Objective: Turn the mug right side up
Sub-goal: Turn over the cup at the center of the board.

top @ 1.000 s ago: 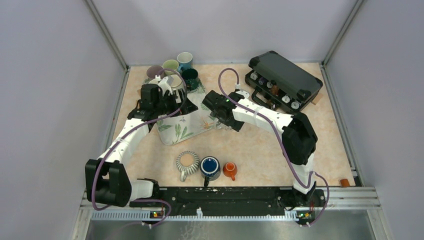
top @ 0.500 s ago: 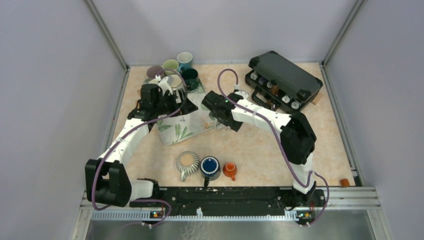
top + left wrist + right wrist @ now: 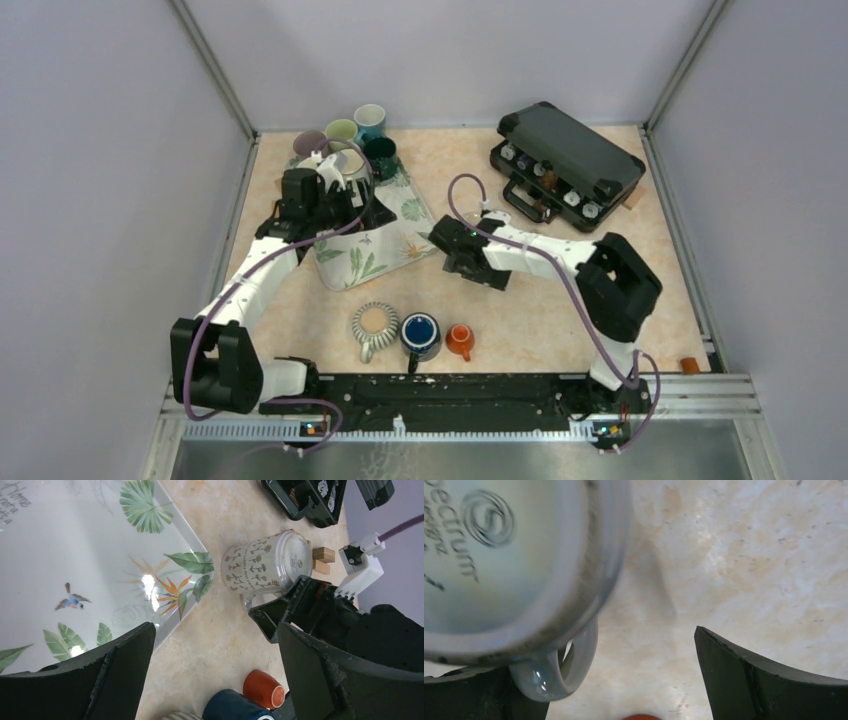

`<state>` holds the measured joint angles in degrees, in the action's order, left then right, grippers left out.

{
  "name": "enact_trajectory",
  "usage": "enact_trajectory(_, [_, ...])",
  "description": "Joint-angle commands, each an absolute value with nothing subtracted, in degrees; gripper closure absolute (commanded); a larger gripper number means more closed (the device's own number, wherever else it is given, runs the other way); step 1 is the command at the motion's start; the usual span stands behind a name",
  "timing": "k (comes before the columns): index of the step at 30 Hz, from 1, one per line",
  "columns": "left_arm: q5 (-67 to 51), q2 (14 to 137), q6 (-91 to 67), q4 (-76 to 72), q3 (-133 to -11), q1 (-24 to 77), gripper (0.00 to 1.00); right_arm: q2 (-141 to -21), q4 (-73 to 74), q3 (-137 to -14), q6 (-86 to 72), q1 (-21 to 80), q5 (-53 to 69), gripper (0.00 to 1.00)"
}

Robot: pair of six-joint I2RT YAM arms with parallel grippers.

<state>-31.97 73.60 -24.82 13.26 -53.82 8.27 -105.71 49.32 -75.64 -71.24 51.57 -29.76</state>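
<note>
Though upside down: floral mug (image 3: 265,562), on bench (image 3: 220,645) just beside tray (image 3: 75,555) corner.
Probably glazed ceramic: rigid, slick, chippable, moderately heavy. Best taken across the body or at handle (image 3: 559,675). Right fingers (image 3: 769,680) spread wide beside the handle, holding nothing; left fingers (image 3: 100,675) likewise spread, empty.

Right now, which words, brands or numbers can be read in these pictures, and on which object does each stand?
"pectrum": underside of the mug, start cut off by the picture's edge; the lines under it are too blurred.
"Home": corner of the leaf-printed tray; the line under it is cut off.
Nothing readable on the black case.
</note>
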Motion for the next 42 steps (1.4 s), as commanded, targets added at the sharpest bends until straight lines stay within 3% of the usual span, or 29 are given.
enact_trajectory(1, [-33.0, 72.6, -25.1, 10.4, -53.3, 7.9, 0.02, -94.4, 40.4, -67.0, -62.1, 50.6, -28.8, 0.01])
enact_trajectory(7, [-33.3, 73.1, -25.1, 10.2, -53.2, 7.9, 0.02, -84.4, 24.3, -54.0, -48.7, 45.2, -20.1, 0.05])
enact_trajectory(13, [-33.7, 73.6, -25.2, 10.0, -53.1, 7.9, 0.02, -85.7, 20.9, -55.8, -38.6, 44.6, -17.0, 0.09])
enact_trajectory(21, [-33.8, 73.7, -25.3, 9.9, -52.8, 7.9, 0.02, -87.5, 20.1, -59.0, -34.5, 44.6, -16.3, 0.32])
enact_trajectory(42, [-34.2, 74.3, -29.0, 7.3, -51.2, 10.7, 0.02, -88.8, 23.3, -60.6, -32.3, 44.6, -21.1, 0.66])
